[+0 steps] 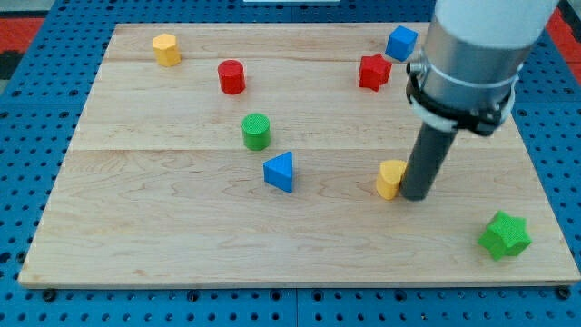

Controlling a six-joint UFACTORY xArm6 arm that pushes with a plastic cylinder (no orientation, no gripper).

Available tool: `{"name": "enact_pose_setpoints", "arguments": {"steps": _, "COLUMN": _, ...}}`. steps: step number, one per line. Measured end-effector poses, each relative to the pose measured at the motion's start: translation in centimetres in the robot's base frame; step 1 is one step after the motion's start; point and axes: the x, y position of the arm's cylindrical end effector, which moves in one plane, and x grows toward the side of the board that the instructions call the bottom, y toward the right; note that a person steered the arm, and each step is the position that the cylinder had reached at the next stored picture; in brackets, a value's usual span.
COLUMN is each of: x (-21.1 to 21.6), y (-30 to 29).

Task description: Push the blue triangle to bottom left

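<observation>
Blue triangle (280, 172) stands near the middle of the counter (136, 236), just below and to the right of the green cylinder (256, 131), which I take as the landmark. It is not yet in the bottom left; a wide bare part of the wood lies between it and that corner, so I judge that almost all of the pushing is left to do.

Tip (417, 196) is far to the right of the green cylinder, well apart from the triangle. It touches, or almost touches, the right side of a yellow block (390, 179); I cannot tell which. The end effector is only a dark rod, so it has no jaws to open and it holds nothing.

Up and left of the cylinder are a red cylinder (231, 76) and, further, a yellow hexagon (166, 49). Far up and right are a red star (373, 72) and a blue cube (400, 42). A green star (505, 235) lies far to the lower right.

For the push, I think the tip needs to come to the upper right side of the triangle.
</observation>
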Motion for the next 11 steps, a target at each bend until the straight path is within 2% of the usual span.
{"name": "enact_pose_setpoints", "arguments": {"steps": 1, "x": -6.3, "y": 0.8}}
{"name": "enact_pose_setpoints", "arguments": {"steps": 2, "x": -5.5, "y": -6.2}}
{"name": "enact_pose_setpoints", "arguments": {"steps": 3, "x": -1.5, "y": -12.1}}
{"name": "enact_pose_setpoints", "arguments": {"steps": 4, "x": 0.1, "y": -18.3}}
{"name": "enact_pose_setpoints", "arguments": {"steps": 5, "x": -1.4, "y": -25.5}}
{"name": "enact_pose_setpoints", "arguments": {"steps": 7, "x": -6.2, "y": -26.6}}
{"name": "enact_pose_setpoints", "arguments": {"steps": 8, "x": -1.4, "y": -31.8}}
{"name": "enact_pose_setpoints", "arguments": {"steps": 9, "x": 1.3, "y": -32.8}}
{"name": "enact_pose_setpoints", "arguments": {"steps": 10, "x": 1.3, "y": -31.4}}
{"name": "enact_pose_setpoints", "arguments": {"steps": 11, "x": 1.5, "y": -27.2}}
